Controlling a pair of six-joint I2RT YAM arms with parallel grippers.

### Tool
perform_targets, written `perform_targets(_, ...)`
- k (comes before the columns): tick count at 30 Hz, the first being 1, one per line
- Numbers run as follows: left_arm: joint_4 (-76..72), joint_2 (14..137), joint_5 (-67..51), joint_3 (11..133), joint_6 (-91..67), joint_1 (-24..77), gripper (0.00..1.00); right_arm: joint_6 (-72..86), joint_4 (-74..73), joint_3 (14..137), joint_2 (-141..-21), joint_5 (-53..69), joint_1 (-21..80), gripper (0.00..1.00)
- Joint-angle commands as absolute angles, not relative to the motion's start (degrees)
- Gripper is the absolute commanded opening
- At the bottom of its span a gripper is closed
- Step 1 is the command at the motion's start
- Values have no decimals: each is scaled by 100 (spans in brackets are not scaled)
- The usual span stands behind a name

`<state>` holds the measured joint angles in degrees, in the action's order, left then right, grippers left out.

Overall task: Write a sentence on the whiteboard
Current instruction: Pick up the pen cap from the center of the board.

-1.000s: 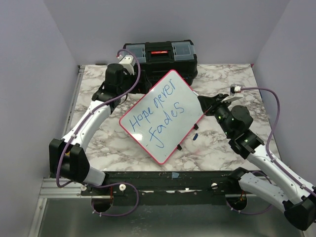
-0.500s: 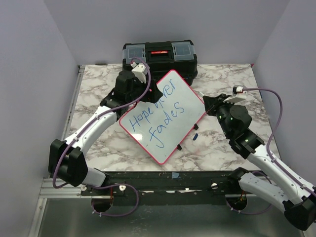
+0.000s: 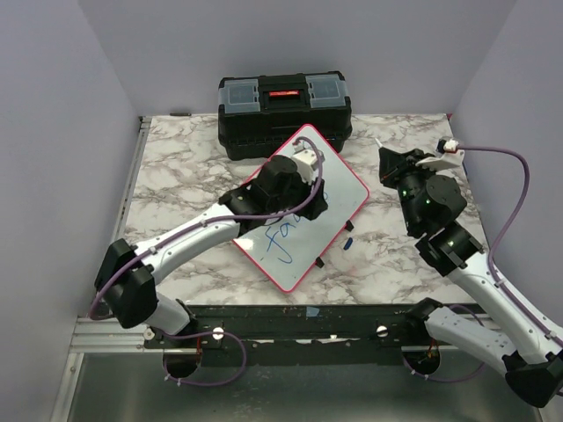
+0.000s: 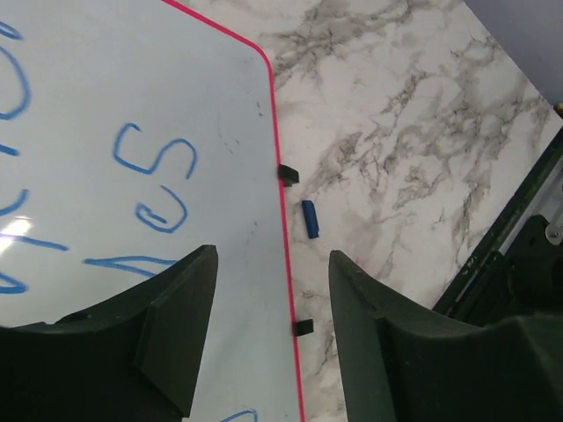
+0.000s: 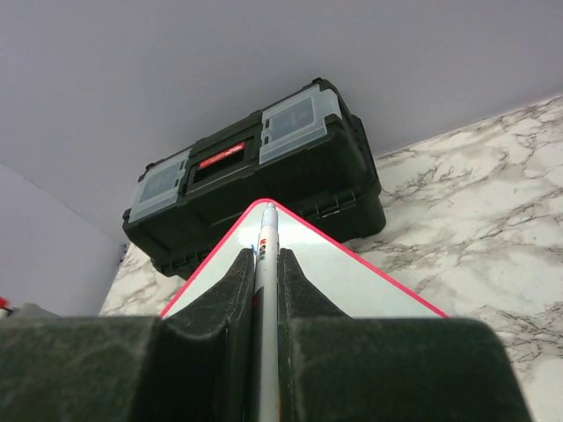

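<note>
The whiteboard lies tilted in the middle of the marble table, red-pink frame, blue writing on it. My left arm lies across it and hides most of the words; "fades" shows below. My left gripper hovers over the board near its right edge. In the left wrist view it is open and empty above the board. My right gripper is off the board's right corner, shut on a white marker; its tip points at the board's far corner.
A black toolbox stands behind the board and shows in the right wrist view. A small blue marker cap lies on the table by the board's right edge, also in the left wrist view.
My left arm has swung right and back over the board, covering "Hope never". My right gripper has pulled back and to the right, off the board's edge, still holding the marker.
</note>
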<state>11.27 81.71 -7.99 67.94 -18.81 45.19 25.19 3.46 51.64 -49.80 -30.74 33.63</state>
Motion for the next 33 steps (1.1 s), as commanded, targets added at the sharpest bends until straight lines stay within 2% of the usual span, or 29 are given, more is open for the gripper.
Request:
perform_targets(1,1146,8836,-370,7021,-2159,5107,51,2382,373,5300,-4883,-3317,3374,1)
perform_targets(9,1223,9836,-266,7563,-2469,5637,43,2336,270,5326,-4736,-3447,3375,1)
perform_targets(33,1411,11497,467,8421,-2647,6035,38,2148,168,5489,-4650,-3513,3371,1)
